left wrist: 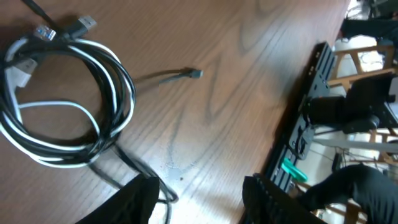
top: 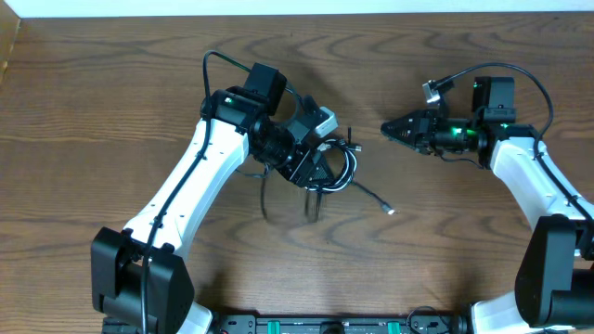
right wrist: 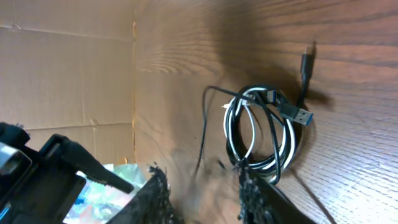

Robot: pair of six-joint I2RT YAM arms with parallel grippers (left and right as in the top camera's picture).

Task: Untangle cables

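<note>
The cables lie as one coiled bundle of black and white cords at the table's middle. A loose black end trails off to the right. My left gripper hovers over the bundle's near side. In the left wrist view the cables sit up and to the left of the open left gripper; one black strand runs past the left finger and nothing is between the jaws. My right gripper points left, apart from the bundle. In its wrist view the right gripper is open and empty, the cables beyond its right finger.
A cardboard wall stands at the table's left side. A black equipment rail runs along the front edge. The thick black wires on the right arm loop above it.
</note>
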